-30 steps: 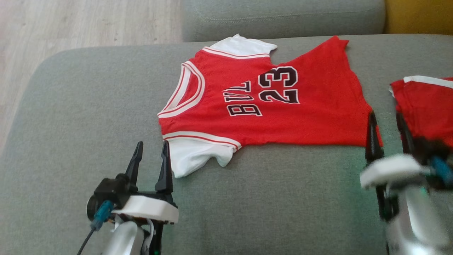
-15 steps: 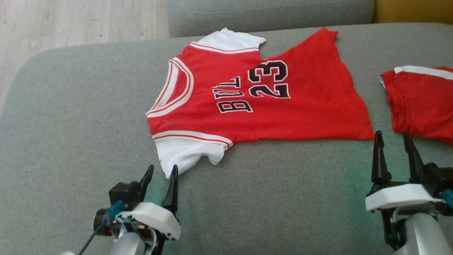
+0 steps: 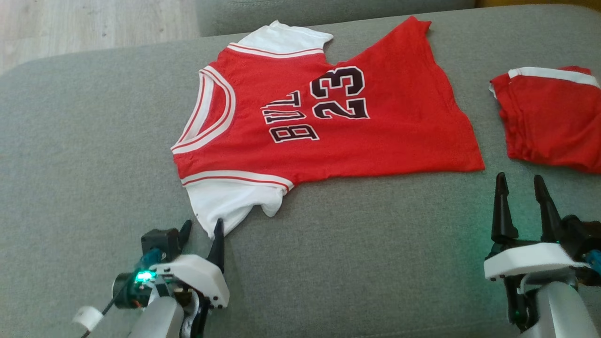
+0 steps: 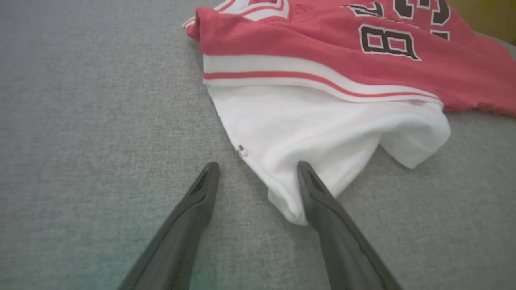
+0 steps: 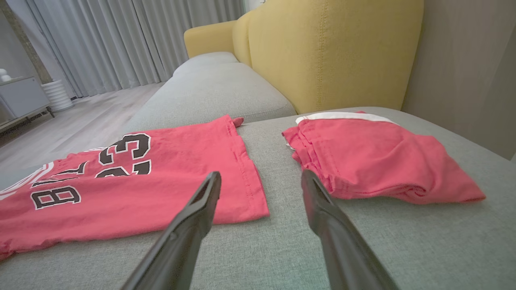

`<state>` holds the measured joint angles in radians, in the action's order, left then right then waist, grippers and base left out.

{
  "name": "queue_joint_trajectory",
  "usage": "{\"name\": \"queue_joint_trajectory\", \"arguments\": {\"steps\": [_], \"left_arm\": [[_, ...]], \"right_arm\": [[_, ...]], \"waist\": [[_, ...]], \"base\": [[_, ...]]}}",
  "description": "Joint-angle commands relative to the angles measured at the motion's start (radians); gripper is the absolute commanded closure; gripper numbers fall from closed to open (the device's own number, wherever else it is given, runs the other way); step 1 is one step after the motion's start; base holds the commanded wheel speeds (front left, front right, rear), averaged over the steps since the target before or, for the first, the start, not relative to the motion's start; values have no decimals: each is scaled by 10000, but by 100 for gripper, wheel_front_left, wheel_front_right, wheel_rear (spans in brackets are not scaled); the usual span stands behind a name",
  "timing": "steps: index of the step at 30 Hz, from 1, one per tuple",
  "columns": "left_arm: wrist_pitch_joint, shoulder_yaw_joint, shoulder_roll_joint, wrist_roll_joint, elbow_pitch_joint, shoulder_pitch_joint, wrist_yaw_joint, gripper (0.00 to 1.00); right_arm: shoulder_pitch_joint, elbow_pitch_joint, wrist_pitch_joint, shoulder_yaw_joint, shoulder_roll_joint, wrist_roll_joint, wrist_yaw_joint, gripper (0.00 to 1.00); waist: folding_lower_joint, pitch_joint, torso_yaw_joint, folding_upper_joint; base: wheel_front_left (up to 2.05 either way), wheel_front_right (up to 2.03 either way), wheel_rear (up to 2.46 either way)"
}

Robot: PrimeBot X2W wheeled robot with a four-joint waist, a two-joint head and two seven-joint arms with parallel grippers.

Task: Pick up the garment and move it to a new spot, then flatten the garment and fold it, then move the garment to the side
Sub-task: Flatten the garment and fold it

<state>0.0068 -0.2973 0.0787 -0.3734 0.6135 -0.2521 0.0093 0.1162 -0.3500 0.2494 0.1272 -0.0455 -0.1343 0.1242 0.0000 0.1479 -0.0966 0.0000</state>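
Grey sofa (image 3: 94, 141) across the whole head view. At centre and upper middle of the frame, lying on it, the red garment (image 3: 399, 136): mostly flat, collar toward the left, hem toward the right, far hem corner skewed upward. Near the right edge, apart from it, folded red shorts (image 3: 549, 122). Lower left: left gripper (image 3: 203, 224), wide open, holding nothing, with one finger at the tip of the white sleeve (image 3: 225, 206). Lower right: right gripper (image 3: 519, 177), wide open and empty, just beside the near hem corner. Likely at the start of the fold. For a clean one: pinch sleeve tip and hem corner together, lift low, carry both evenly toward the top of the frame, and keep clear of the shorts.
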Motion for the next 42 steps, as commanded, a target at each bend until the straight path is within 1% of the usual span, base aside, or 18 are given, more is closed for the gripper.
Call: {"name": "queue_joint_trajectory", "arguments": {"steps": [1,6,10,11,12,14,17,20,23,24,26,30,34,37,39,42], "left_arm": [[141,225,154,-119,-71,-336,-12,0],[548,-45,86,-244,-27,-171,-233,0],[979,-244,56,-322,-33,-6,-319,0],[1083,-290,63,-336,-43,22,-355,56],[1152,-322,68,-358,-72,46,-390,100],[1190,-361,73,-409,-194,78,-464,100],[949,-280,71,-493,-502,79,-454,100],[438,-121,54,-619,-909,79,-462,100],[-258,-23,41,-679,-1424,12,-579,100],[-258,-23,41,-679,-1424,12,-579,100],[-805,115,9,-819,-1772,-31,-661,100],[-1518,120,52,-774,-2210,-98,-792,100],[-1935,88,48,-745,-2546,-209,-860,100],[-2055,-14,39,-733,-2688,-272,-924,100],[-2102,-95,28,-714,-2757,-320,-950,100],[-2152,-235,7,-695,-2826,-388,-992,100]], "right_arm": [[407,246,64,-243,-47,-98,65,0],[403,115,87,-250,-47,-135,65,0],[447,38,99,-257,-47,-175,65,0],[455,22,101,-263,-47,-180,65,0],[461,9,103,-266,-47,-183,65,0],[452,-17,107,-256,-47,-179,65,0],[420,-44,111,-226,-47,-149,65,0],[403,-85,114,-178,-47,-89,65,0],[439,-158,62,-115,-47,59,65,0],[439,-158,62,-115,-47,59,65,0],[497,-333,-233,-58,-47,217,65,0],[866,-756,-847,317,-47,666,65,0],[1524,-1463,-1418,913,-47,1051,65,0],[2124,-2269,-1745,1230,-47,980,65,0],[2450,-2799,-1843,1347,-47,1344,65,0],[2898,-3691,-1894,1516,-47,1523,65,0]], "waist": [[0,-2,-36,0],[0,-83,-114,0],[0,-169,-153,0],[0,-189,-157,0],[0,-209,-156,0],[0,-265,-133,0],[0,-355,-61,0],[0,-462,50,0],[0,-524,220,0],[0,-524,220,0],[0,-534,333,0],[0,-477,532,0],[0,-347,689,0],[0,-240,790,0],[0,-165,860,0],[0,-50,977,0]], "base": [[0,0,0],[0,0,0],[0,0,0],[0,0,0],[0,0,0],[0,0,0],[0,0,0],[0,0,0],[0,0,0],[0,0,0],[0,0,0],[0,0,0],[0,0,0],[0,0,0],[0,0,0],[0,0,0]]}}
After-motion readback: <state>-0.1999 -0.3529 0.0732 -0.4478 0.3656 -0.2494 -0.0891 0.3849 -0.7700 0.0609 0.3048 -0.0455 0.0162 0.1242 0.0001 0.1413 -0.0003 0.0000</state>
